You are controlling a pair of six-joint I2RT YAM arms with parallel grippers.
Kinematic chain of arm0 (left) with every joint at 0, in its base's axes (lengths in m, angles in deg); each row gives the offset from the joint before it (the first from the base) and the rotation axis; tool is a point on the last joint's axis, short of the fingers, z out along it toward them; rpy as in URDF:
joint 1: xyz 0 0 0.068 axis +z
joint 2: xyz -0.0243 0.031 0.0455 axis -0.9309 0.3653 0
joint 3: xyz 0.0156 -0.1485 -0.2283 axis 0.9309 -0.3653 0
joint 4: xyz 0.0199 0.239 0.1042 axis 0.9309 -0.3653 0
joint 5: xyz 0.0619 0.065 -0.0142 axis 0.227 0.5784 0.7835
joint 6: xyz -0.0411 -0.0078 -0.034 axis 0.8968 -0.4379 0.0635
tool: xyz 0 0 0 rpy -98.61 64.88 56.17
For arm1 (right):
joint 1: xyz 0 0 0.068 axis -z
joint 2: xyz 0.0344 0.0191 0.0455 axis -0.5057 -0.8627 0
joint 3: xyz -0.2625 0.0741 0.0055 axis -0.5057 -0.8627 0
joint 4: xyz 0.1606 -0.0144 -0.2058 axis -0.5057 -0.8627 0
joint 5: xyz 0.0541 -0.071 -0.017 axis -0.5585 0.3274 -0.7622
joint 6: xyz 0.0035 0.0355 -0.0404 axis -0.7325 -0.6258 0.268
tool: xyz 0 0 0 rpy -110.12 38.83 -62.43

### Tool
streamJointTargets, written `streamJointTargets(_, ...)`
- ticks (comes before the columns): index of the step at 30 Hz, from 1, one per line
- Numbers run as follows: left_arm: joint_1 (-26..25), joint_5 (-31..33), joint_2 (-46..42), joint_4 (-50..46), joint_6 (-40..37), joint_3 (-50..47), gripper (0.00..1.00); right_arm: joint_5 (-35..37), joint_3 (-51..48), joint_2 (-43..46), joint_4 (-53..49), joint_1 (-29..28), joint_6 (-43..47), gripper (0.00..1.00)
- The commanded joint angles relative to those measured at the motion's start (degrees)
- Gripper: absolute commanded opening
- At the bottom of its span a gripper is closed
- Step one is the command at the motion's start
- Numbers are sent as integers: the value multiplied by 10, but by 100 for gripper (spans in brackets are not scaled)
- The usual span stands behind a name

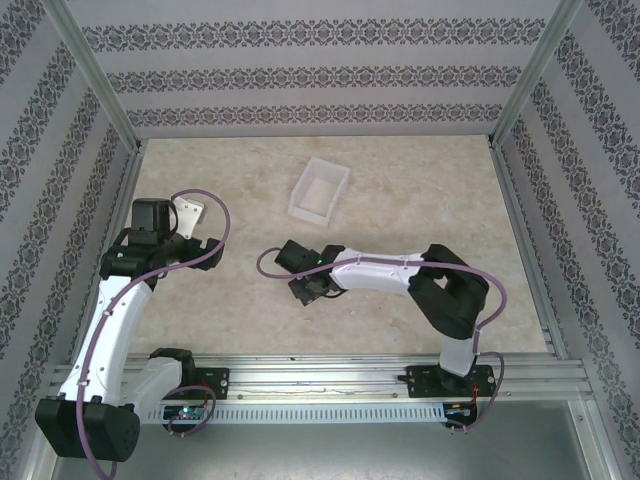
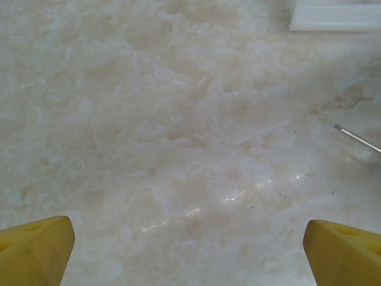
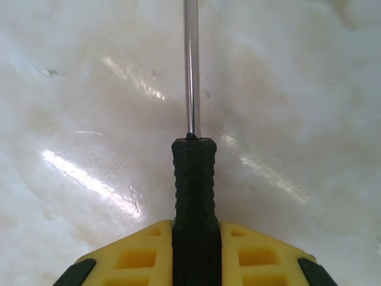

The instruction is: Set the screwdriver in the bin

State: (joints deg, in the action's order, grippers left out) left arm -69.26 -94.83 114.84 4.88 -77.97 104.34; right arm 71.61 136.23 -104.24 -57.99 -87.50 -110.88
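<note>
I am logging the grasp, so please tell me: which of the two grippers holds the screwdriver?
The right gripper: its yellow fingers are closed on the screwdriver at its black handle. The left gripper is open, with nothing between its fingers.

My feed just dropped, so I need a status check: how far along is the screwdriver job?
Done: the right gripper is shut on the screwdriver handle, shaft pointing ahead. In hand: the grasp itself. Remaining: carrying it to the bin, which sits empty farther out, and releasing.
</note>
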Motion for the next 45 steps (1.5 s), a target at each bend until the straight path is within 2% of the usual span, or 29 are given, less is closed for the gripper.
streamJointTargets(1,-3,-2,-6,-8,0,20,99,-2,2,54,-13,19,3,17)
streamJointTargets(6,-3,-19,-6,-5,9,24,99,-4,18,88,-6,58,-7,17)
streamJointTargets(11,-3,-33,-9,3,19,26,99,-12,58,77,16,102,-20,18)
streamJointTargets(19,-4,-45,-19,7,20,29,99,-29,147,-2,88,162,-65,18)
streamJointTargets(27,-3,-53,-34,11,22,11,99,-80,211,-96,183,219,-151,18)
streamJointTargets(37,-5,-58,-33,12,20,16,99,-64,233,-141,172,252,-168,18)
streamJointTargets(45,-5,-60,-29,11,24,16,99,-51,235,-145,123,270,-132,18)
